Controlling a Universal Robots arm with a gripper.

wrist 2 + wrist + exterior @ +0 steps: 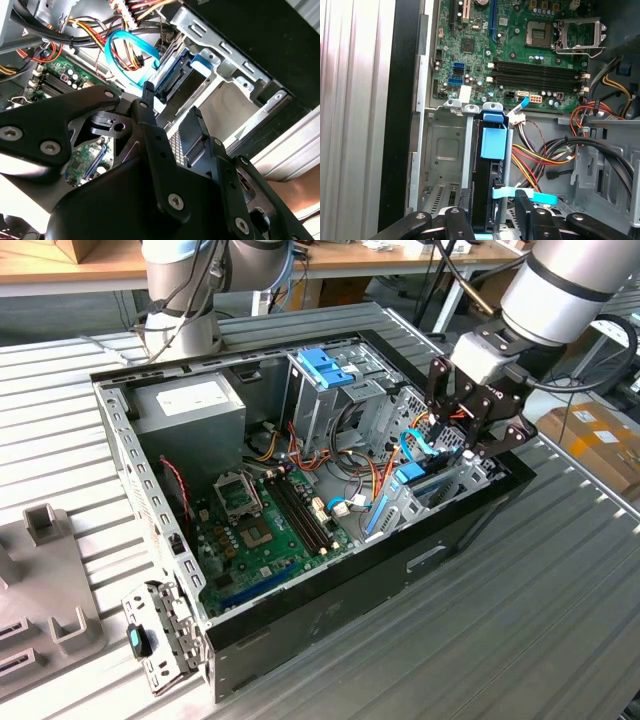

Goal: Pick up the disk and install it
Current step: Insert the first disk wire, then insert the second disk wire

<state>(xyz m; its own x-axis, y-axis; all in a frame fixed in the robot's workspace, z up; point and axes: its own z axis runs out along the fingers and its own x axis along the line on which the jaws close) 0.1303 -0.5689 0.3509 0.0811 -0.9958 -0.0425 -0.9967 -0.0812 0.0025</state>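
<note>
Fingers spread apart, either side of the disk.
It stands in the drive bay; a straight, even push should seat it.

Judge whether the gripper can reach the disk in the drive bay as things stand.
Probably yes: the open gripper hangs right over the disk, nothing between them, though a light-blue cable lies close by.
</note>
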